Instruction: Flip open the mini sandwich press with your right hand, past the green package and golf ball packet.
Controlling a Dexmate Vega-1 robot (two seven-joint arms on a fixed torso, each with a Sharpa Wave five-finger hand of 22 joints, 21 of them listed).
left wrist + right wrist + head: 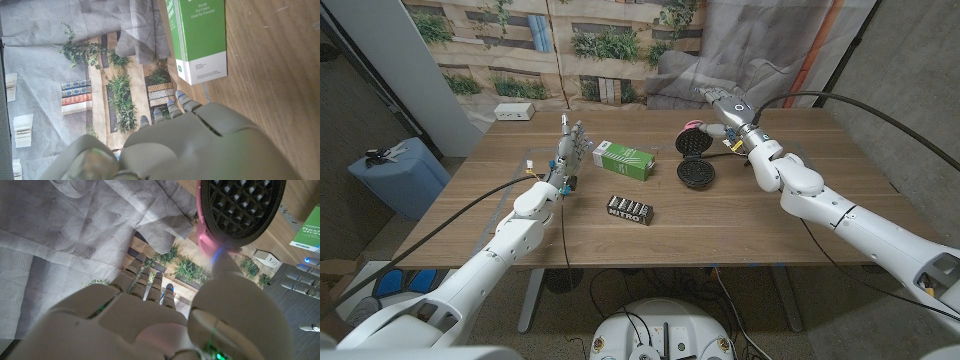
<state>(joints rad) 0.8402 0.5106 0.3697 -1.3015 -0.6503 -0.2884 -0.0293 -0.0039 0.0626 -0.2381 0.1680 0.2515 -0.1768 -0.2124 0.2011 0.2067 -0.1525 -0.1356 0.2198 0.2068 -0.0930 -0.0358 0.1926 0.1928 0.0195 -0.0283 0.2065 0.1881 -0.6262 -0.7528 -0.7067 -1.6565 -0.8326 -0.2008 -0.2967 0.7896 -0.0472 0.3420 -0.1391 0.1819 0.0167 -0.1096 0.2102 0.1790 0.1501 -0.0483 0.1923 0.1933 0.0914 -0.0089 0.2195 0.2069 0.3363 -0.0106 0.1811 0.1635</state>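
The mini sandwich press stands open past the middle of the table. Its pink lid [689, 141] is tipped up, and the black waffle base [696, 177] lies flat in front of it. My right hand [725, 106] hovers just behind the lid with fingers spread, holding nothing. In the right wrist view the thumb [220, 275] reaches up to the pink rim of the lid [239, 205]. The green package [623, 159] lies left of the press, and the black golf ball packet [631, 209] lies nearer me. My left hand [572, 150] stands upright beside the green package [197, 35], fingers apart and holding nothing.
A white power strip [514, 112] lies at the table's far left corner. A cable [732, 146] runs from the press toward the right arm. A blue bin [395, 172] stands on the floor off the table's left side. A printed backdrop hangs behind the table.
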